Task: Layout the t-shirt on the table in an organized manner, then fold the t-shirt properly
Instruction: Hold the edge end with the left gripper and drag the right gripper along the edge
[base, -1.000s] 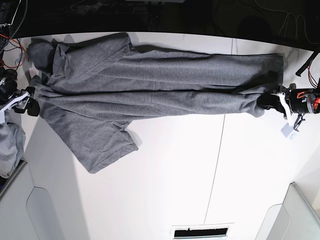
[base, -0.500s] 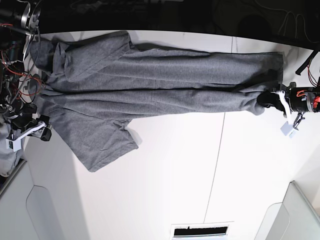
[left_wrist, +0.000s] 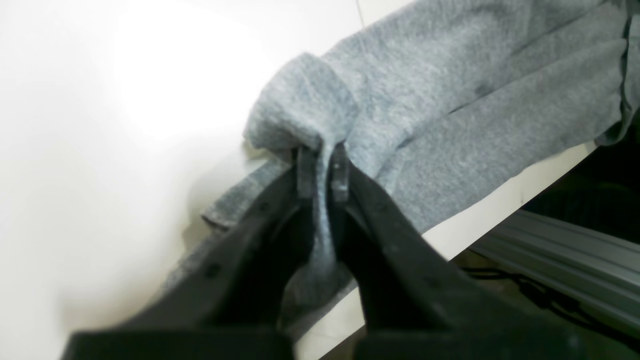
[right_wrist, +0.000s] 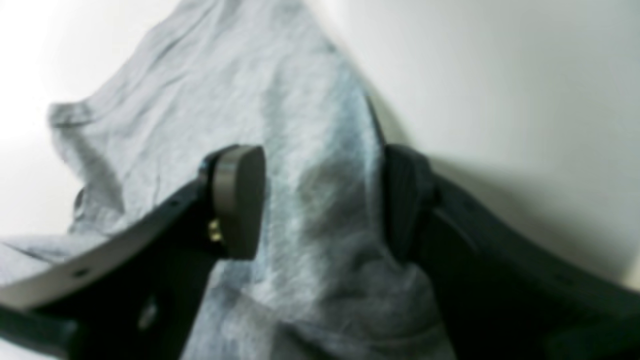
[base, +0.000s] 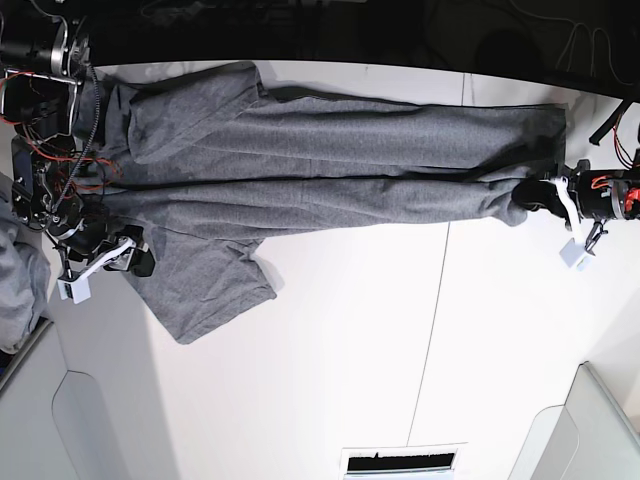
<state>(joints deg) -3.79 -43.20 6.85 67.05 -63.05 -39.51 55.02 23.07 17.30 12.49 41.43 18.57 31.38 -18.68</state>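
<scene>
A smooth white worktop (base: 350, 340) with a thin dark seam fills the foreground, light grey rounded bins (base: 590, 430) at its near corners. Beyond, a large heather-grey knit t-shirt (base: 330, 170) lies stretched lengthwise along the far edge, one short sleeve spreading toward the viewer. The left gripper (left_wrist: 320, 172) has its black fingers (left_wrist: 339, 175) pressed together, pinching a bunched fold of the shirt's hem end. At the opposite end, the right gripper (right_wrist: 320, 200) hangs over the sleeve area, its fingers (right_wrist: 237, 200) spread wide on either side of a cloth ridge.
</scene>
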